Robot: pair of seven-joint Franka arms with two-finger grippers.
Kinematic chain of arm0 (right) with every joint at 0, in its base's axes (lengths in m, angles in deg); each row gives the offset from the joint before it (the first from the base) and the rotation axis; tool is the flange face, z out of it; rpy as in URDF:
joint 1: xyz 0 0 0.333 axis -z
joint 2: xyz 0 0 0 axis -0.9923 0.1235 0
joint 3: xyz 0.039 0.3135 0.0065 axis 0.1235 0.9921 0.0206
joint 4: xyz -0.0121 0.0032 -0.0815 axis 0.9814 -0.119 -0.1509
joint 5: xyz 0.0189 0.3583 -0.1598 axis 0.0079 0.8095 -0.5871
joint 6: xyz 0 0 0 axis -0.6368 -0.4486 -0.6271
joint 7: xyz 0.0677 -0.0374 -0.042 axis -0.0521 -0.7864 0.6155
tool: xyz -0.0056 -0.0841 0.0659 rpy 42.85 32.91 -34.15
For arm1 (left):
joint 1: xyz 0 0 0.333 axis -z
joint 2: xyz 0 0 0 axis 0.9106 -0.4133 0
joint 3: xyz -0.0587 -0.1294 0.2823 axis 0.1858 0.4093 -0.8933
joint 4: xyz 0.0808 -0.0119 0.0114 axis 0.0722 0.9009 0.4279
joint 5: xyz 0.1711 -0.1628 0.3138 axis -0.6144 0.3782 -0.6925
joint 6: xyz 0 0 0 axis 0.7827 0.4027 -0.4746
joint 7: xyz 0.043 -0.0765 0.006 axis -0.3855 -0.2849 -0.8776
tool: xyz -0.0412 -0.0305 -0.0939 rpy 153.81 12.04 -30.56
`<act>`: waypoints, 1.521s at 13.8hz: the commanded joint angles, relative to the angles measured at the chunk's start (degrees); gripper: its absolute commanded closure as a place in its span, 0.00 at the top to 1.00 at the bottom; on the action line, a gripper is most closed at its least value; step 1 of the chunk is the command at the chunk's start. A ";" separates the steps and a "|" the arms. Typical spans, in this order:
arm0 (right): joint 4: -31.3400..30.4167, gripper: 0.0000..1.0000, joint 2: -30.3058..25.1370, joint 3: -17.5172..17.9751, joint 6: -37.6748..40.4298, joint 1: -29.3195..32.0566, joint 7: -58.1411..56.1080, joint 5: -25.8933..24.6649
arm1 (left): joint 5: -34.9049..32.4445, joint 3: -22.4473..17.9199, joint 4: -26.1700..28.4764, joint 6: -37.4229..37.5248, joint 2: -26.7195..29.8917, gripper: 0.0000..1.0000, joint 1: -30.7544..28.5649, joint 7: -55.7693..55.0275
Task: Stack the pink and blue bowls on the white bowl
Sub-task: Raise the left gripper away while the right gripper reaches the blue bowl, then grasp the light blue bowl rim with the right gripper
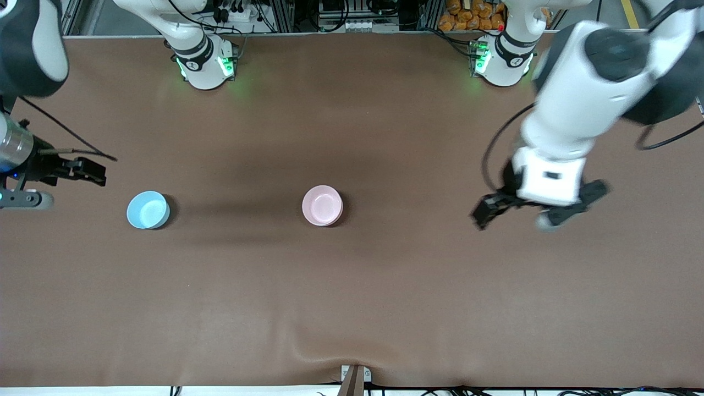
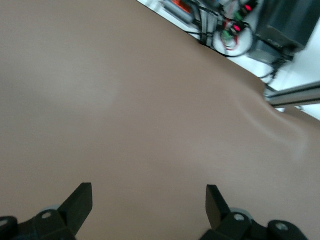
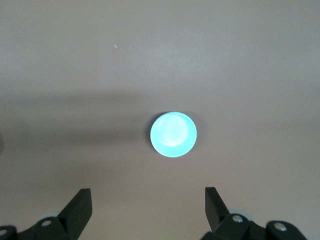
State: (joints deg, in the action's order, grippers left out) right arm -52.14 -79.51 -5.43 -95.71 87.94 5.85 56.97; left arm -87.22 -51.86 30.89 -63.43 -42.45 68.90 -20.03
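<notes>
Brown cloth covers the whole surface (image 1: 352, 308), with cables and racks along the top edge of the frame. My right end effector (image 1: 82, 170) is at the left edge of the front view, held up over the surface, its two fingers (image 3: 75, 210) spread wide with nothing between them. My left end effector (image 1: 514, 212) hangs at the right of the frame under a bent white forearm, fingers (image 2: 80, 202) wide apart too and empty. Blue bowl (image 1: 148, 209) stands upright at the left, mouth up; being round, it has no long axis. Pink bowl (image 1: 322, 205) sits mouth up near the centre, well apart from it.
</notes>
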 commanded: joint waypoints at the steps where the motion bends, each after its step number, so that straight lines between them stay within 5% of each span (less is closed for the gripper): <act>1: -7.94 1.00 -0.35 0.71 -5.37 7.41 -2.18 5.83 | 1.01 -0.24 2.70 4.01 6.48 1.00 -3.48 7.33; 3: -12.69 1.00 0.35 0.62 -10.21 8.94 -6.66 5.94 | 1.53 -5.75 2.80 9.61 9.05 1.00 -1.82 15.49; 11: -21.93 1.00 8.17 0.79 -28.23 14.03 -7.55 6.03 | 6.53 -14.56 5.07 20.36 14.50 1.00 -2.96 33.19; 17: -31.43 0.79 12.74 0.79 -45.99 17.72 -15.35 5.94 | 8.92 -15.36 8.33 20.01 16.62 1.00 -3.93 37.94; 21: -33.02 0.48 12.84 0.88 -46.09 17.73 -15.65 6.38 | 9.35 -21.60 8.16 19.93 16.70 1.00 -0.15 43.48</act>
State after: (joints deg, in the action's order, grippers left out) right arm -83.58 -65.59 -5.68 -140.41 105.30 -8.83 62.44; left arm -79.37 -71.50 38.01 -43.29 -27.27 67.75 20.90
